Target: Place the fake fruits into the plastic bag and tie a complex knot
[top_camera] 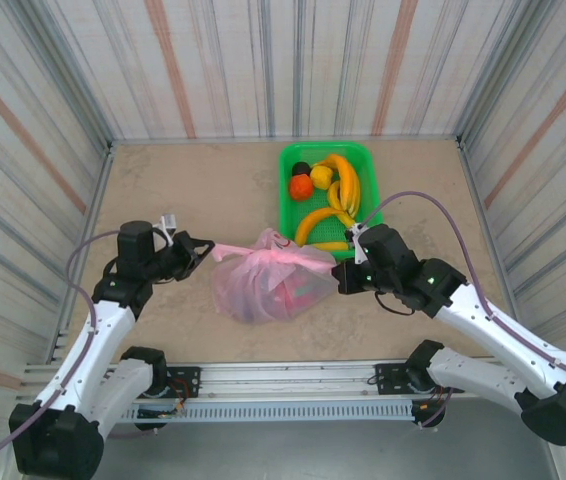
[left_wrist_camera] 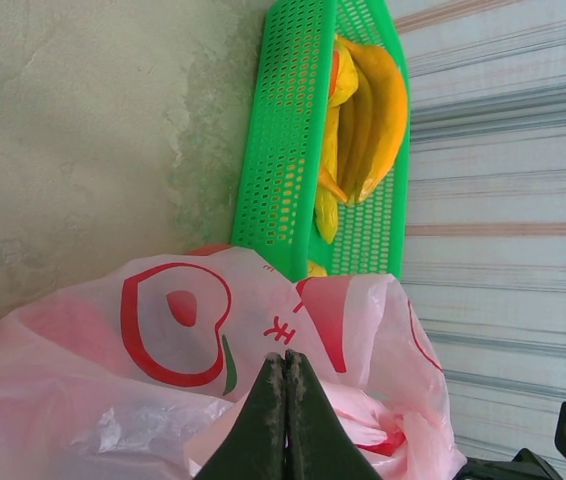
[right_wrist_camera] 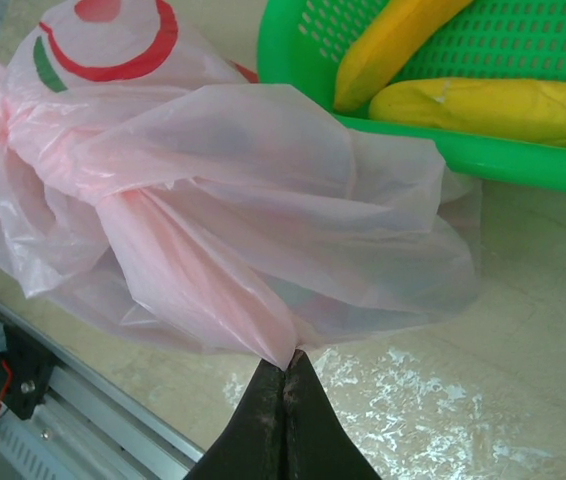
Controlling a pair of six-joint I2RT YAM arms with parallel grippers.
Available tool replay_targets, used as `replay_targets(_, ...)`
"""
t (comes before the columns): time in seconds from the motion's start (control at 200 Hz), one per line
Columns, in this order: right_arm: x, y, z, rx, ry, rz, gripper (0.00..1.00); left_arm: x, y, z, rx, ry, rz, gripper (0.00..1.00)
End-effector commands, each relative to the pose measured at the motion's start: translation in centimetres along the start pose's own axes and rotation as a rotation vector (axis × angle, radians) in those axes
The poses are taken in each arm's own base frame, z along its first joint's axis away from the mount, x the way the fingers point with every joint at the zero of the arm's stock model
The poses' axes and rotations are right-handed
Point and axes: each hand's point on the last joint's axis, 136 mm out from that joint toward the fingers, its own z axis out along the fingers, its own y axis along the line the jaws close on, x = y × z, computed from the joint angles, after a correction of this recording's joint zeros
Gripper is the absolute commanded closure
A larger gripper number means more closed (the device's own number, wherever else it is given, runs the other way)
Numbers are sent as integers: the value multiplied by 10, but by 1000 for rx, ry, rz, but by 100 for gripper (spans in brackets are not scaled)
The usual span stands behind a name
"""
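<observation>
At the middle of the table (top_camera: 183, 190), between my two arms, the plastic bag (top_camera: 263, 290) lies slumped with its top gathered into a twisted bunch. Something reddish shows through the pink film, though the view from above is too soft for me to say which fruit it is.

My left gripper (top_camera: 206, 249) sits to the bag's left with its jaws pressed fully together. A thin pink strand runs from the tips across to the bunched top, so I read it as pinching a handle. On the left wrist camera the closed gripper (left_wrist_camera: 285, 360) sits against the printed plastic bag (left_wrist_camera: 163, 300), and the pinch itself is hard to see there.

My right gripper (top_camera: 343, 272) is at the bag's right side, jaws likewise closed tight. The right wrist camera shows the gripper (right_wrist_camera: 287, 365) with a fold of the plastic bag (right_wrist_camera: 263, 180) tapering straight into the tips, plainly clamped.

Just behind the bag stands the green basket (top_camera: 286, 200), holding fake fruits (top_camera: 321, 176): several bananas (top_camera: 343, 185), an orange one (top_camera: 300, 187) and a dark round one (top_camera: 302, 168). The basket (right_wrist_camera: 483, 160) touches the bag's far edge.
</observation>
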Motion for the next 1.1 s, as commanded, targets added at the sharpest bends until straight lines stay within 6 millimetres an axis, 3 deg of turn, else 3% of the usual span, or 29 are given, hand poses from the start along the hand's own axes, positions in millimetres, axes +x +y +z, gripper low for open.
replay_targets(0.0, -2, 8, -11, -38, 1, -50, 96, -12, -16, -5, 52, -40, 89, 97)
replay_targets(0.185, -8, 8, -28, -37, -40, -113, 61, -18, -18, -20, -2, -93, 167, 62)
replay_targets(0.381, -11, 0, -47, -16, -85, -148, 39, -22, -11, -39, -41, -167, 163, 31)
replay_targets(0.541, -9, 3, -44, -43, -75, -141, 26, -18, 1, -34, -17, -182, -27, 15)
replay_targets(0.676, -8, 6, -36, -62, -60, -125, 20, -15, 0, -18, 39, -121, -193, 12)
replay_targets(0.907, -3, 9, -26, -87, -27, -93, 14, -12, -29, 16, 155, 23, -203, 16)
replay_targets(1.097, 5, 12, -17, -114, 20, -82, 11, -9, -31, 46, 161, 95, -243, 35)
